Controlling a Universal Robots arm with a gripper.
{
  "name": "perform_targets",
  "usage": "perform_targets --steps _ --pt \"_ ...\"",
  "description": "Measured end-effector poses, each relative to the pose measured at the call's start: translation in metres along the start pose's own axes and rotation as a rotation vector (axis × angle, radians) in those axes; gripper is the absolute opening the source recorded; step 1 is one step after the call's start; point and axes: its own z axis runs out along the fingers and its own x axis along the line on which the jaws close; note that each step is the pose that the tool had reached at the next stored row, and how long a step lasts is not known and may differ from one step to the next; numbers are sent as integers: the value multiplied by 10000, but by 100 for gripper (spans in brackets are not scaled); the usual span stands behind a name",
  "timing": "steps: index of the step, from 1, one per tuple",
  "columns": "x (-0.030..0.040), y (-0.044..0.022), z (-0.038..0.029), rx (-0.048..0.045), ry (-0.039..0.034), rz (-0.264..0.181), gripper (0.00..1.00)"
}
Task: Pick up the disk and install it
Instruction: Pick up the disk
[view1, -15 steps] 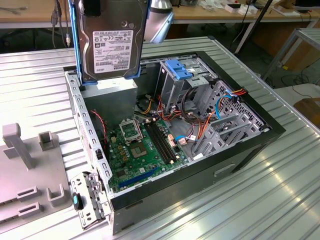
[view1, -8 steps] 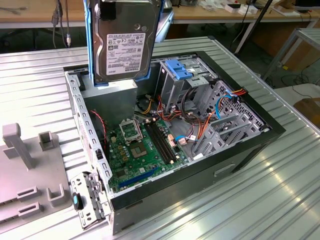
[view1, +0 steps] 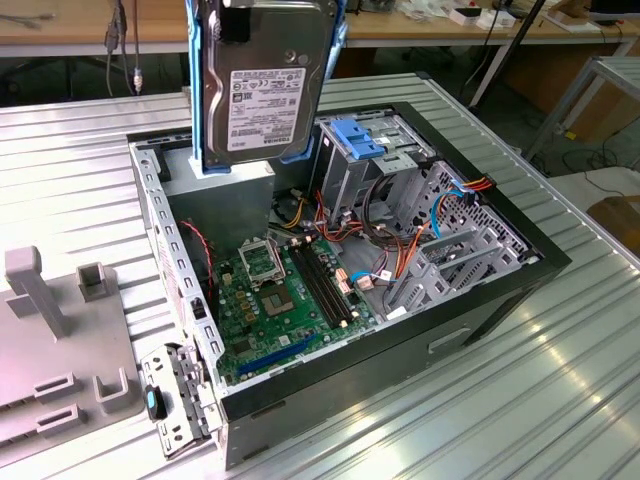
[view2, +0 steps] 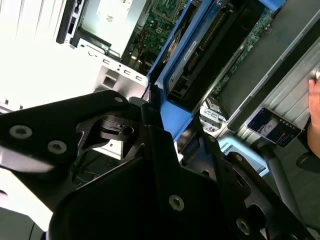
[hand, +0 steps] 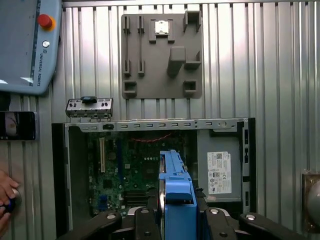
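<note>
One disk (view1: 262, 85) hangs upright above the open computer case (view1: 420, 340) in the exterior view. In the second wrist view its blue edge sits in the gripper (view2: 170, 117). In the first wrist view the fingers (hand: 201, 200) clamp it from both sides, over the motherboard (hand: 130, 170).

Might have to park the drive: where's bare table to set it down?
Bare table on the exterior view's right of the case. That view's left is crowded: grey fixture plate, loose bracket. Inside, cables crowd it; the hand holds the drive above.
</note>
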Motion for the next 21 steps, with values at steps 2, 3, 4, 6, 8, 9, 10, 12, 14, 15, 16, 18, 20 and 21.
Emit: perform_targets --steps 2,3,4,6,8,9,10,12,14,15,16,18,20,21 --pt "10 -64 6 1 -1 0 37" --pt "15 -76 7 -1 1 0 37" --pt "20 -90 9 -1 2 1 37" --pt "41 -136 19 0 1 0 37" --pt "66 -160 29 -1 1 0 37" --pt "84 -167 34 -1 1 0 37" --pt "140 -187 45 -1 1 1 37" --pt "289 -232 71 0 0 0 37" --pt "330 -338 96 -2 2 -1 37" --pt "331 -379 104 -1 2 0 37" --pt "329 -443 115 -1 2 0 37" --pt "325 -557 135 0 -1 -19 37" --pt "322 -645 144 0 0 -30 37" --pt "323 -649 143 -1 1 -32 37"
